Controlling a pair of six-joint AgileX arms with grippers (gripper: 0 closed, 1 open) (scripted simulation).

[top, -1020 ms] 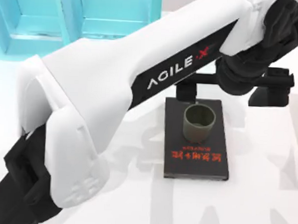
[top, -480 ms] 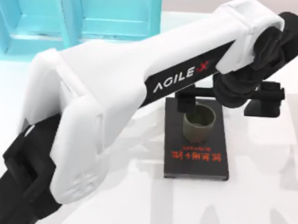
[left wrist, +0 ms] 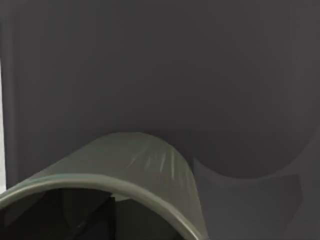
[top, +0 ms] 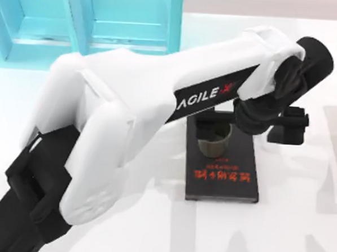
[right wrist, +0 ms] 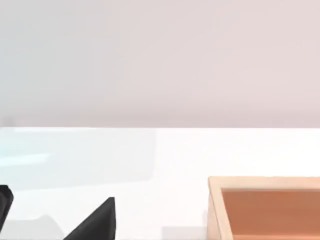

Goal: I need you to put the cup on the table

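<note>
Item: cup point(top: 213, 144), olive-green, matte, cylindrical, no handle, open mouth up; it stands upright on the far half of a black book point(top: 222, 177) with red lettering, which lies flat on the white table point(top: 287, 234) right of centre. We judge the cup light, stiff and thin-walled, unlikely to deform under a modest squeeze, but its smooth wall could slip, and the rim is the natural hold: one finger inside, one outside, or both across the outer wall below the rim. Item: our left arm, stretched from the near left corner diagonally over the table, its white forearm crossing above the book's far edge and its black wrist bent downward over the cup. Item: left gripper point(top: 249, 123), directly over the cup's far side with its fingers spread wide; one finger point(top: 207, 127) reaches down at the cup's far left rim, the other point(top: 287, 126) sits well out to the right, off the cup, so nothing is held. In the left wrist view the cup rim point(left wrist: 100, 185) looms very close with the dark book cover behind it. Item: our right gripper point(right wrist: 57, 220), parked low over the table; whether it is open we cannot tell. Item: turquoise shelf unit point(top: 83, 20), far left. Item: wooden tray point(right wrist: 265, 207), seen from the right wrist.
</note>
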